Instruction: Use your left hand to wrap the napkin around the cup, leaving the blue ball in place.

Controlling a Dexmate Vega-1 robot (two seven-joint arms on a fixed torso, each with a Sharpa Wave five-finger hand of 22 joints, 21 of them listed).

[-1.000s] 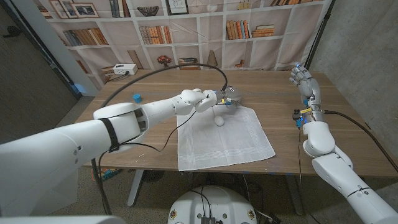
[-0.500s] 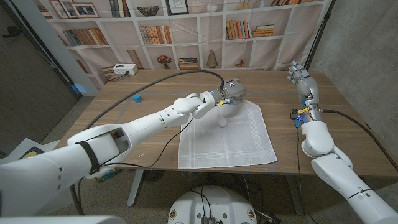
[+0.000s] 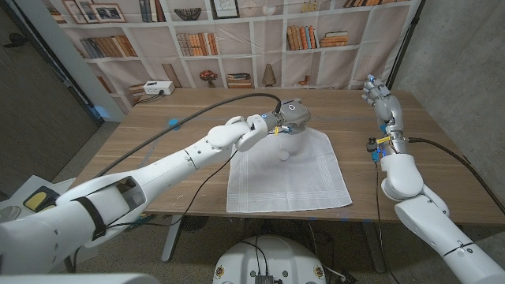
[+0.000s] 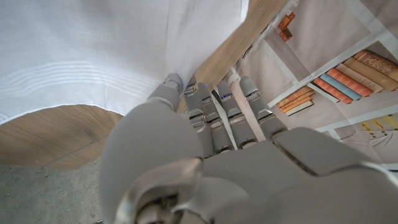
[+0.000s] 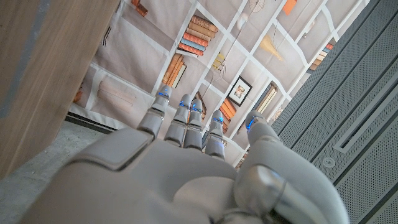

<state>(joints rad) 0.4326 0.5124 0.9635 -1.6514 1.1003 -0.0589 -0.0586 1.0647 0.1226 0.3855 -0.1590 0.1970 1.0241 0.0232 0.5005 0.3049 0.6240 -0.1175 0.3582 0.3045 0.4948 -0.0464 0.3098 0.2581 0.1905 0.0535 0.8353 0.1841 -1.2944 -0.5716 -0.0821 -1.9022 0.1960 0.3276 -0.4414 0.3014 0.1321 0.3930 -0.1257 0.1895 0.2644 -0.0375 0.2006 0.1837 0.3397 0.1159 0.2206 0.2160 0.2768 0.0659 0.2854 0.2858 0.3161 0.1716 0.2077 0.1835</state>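
A white napkin (image 3: 288, 177) lies spread on the wooden table (image 3: 189, 170), near its front edge. My left hand (image 3: 290, 115) reaches across to the napkin's far edge, fingers curled over the cloth and holding it up a little. In the left wrist view, the napkin (image 4: 93, 50) drapes in a curve just past my left hand (image 4: 205, 155). A small white cup (image 3: 283, 155) sits on the napkin right below that hand, partly hidden. The blue ball (image 3: 172, 122) rests far off to the left. My right hand (image 3: 379, 98) is raised at the right edge, fingers apart, holding nothing.
A black cable (image 3: 197, 102) arcs over the table to my left wrist. A white box (image 3: 158, 87) stands at the far left corner. Bookshelves fill the wall behind. My right hand (image 5: 186, 168) faces those shelves, away from the table.
My left hand has moved a little farther and higher at the napkin's far edge, and the napkin has shifted and squared up with it. The right hand has risen slightly.
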